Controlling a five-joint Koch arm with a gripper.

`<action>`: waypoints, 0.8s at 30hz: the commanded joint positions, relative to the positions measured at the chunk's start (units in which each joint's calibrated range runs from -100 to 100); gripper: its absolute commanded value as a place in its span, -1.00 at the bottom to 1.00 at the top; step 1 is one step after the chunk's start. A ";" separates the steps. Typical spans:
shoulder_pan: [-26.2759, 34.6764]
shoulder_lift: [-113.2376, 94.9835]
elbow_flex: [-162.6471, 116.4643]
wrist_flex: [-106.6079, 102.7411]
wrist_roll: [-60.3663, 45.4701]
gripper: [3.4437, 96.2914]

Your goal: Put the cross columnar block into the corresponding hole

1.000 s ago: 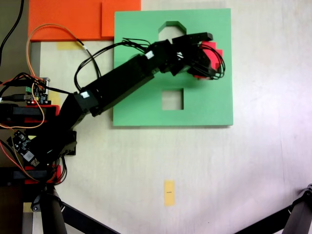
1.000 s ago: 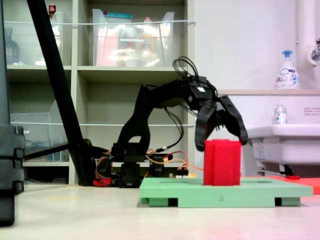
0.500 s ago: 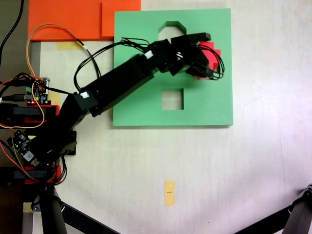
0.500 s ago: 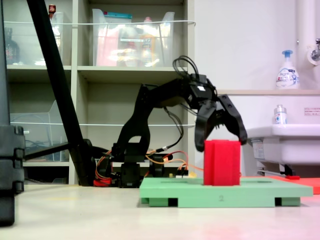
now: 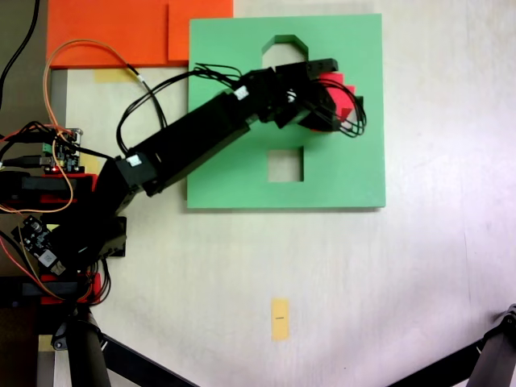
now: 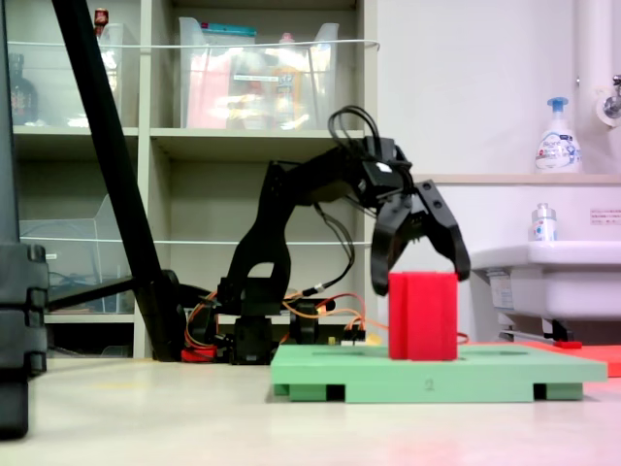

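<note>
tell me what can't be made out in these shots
- Cross hole: in the first exterior view the gripper and red block cover it; in the second exterior view the green board is seen edge-on.
- How deep the block sits: its base is hidden by the board's edge.
- Octagonal hole: partly hidden by the arm.
- Whether the fingers touch the block: too small to tell.

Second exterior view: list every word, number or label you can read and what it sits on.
"2" on the front edge of the green foam board.
Label on the pump bottle: too blurred to read.
Sticker on the wall at the second exterior view's right: too small to read.
</note>
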State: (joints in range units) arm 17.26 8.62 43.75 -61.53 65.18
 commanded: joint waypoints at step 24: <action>-2.78 -4.29 1.61 0.53 -2.15 -0.15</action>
State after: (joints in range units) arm 15.07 6.29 43.36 -63.78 63.76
